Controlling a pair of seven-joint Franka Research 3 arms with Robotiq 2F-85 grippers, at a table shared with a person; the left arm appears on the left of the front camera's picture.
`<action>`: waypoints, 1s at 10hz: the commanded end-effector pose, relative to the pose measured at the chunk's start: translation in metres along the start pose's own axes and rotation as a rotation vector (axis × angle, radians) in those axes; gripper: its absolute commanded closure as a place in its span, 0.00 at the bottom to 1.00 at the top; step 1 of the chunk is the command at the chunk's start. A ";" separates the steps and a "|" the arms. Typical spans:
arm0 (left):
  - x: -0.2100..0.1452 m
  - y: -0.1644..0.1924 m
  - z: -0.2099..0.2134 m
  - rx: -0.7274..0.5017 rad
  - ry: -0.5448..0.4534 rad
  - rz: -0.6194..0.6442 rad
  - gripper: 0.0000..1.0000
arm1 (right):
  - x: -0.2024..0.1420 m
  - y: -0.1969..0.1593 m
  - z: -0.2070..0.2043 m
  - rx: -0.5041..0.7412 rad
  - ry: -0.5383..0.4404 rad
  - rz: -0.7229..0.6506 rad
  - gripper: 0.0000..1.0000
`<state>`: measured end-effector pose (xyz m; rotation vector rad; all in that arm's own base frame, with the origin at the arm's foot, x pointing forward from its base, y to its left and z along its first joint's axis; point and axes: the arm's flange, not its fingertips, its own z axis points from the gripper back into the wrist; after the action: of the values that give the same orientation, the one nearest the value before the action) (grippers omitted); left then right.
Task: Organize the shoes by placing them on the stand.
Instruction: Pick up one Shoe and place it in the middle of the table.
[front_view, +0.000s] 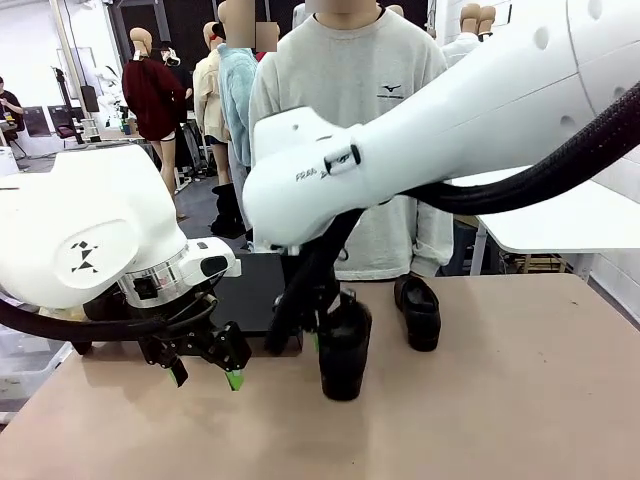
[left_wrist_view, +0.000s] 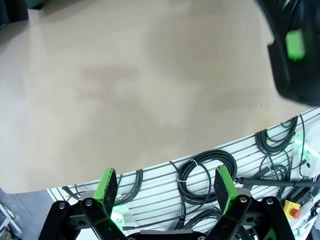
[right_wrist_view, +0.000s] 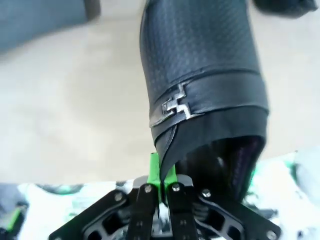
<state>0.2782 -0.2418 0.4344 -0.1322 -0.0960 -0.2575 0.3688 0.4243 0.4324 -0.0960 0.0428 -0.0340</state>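
A black leather shoe (front_view: 345, 352) with a metal buckle (right_wrist_view: 172, 107) hangs toe-down just over the table's middle. My right gripper (front_view: 320, 336) is shut on the rim of its opening, and the green pads (right_wrist_view: 155, 165) pinch the leather edge. A second black shoe (front_view: 418, 310) stands on the table to the right, in front of the person. The black stand (front_view: 250, 290) lies behind the held shoe, partly hidden by both arms. My left gripper (front_view: 207, 378) hovers open and empty over the table's front left, its green fingers (left_wrist_view: 107, 184) spread wide.
A person in a grey sweatshirt (front_view: 350, 90) stands at the far edge. The tan table (front_view: 500, 420) has free room at the front and right. Cables (left_wrist_view: 205, 167) lie below the near table edge. A white table (front_view: 570, 215) stands at the back right.
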 end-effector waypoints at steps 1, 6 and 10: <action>0.000 0.000 -0.001 0.013 -0.007 0.018 0.00 | -0.002 -0.001 -0.018 0.018 0.037 0.032 1.00; 0.000 0.000 -0.001 0.013 -0.007 0.018 0.00 | -0.001 -0.005 -0.067 0.062 0.075 0.116 1.00; 0.000 0.000 -0.001 0.013 -0.007 0.018 0.00 | 0.002 -0.005 -0.080 0.087 0.131 0.141 0.46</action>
<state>0.2783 -0.2417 0.4345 -0.1322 -0.0961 -0.2573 0.3683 0.4162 0.3528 -0.0316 0.1727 0.0941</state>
